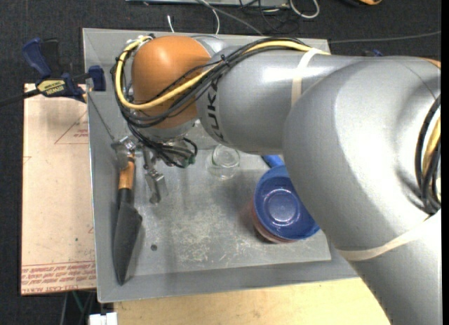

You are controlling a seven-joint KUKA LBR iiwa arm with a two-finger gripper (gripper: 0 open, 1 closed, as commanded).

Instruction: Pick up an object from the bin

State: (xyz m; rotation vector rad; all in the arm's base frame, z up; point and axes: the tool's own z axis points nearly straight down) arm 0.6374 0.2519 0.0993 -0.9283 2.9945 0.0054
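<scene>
Camera view. The arm (316,127) enters from 3 o'clock and covers much of the bin (196,246); its orange wrist cover (165,71) sits over the 10–11 o'clock part.

- The gripper (140,175) hangs low at about 9 o'clock, close to the floor. Its fingers look apart, with one (127,149) by the left wall and the other (153,184) further in. I can make out nothing clamped between them.
- Nearest thing: a long black tool with a wooden handle (125,229), lying along the left wall from 9 to 7 o'clock. The handle end is just beside the left finger; I cannot tell if they touch.
- A clear cup (224,162) stands near centre.
- A blue bowl (282,210) is at 4 o'clock, partly under the arm.

Progress (my judgement): the gripper is down among the things, but no grasp has been made yet. Closing on a thing and lifting it out are both left to do.
</scene>
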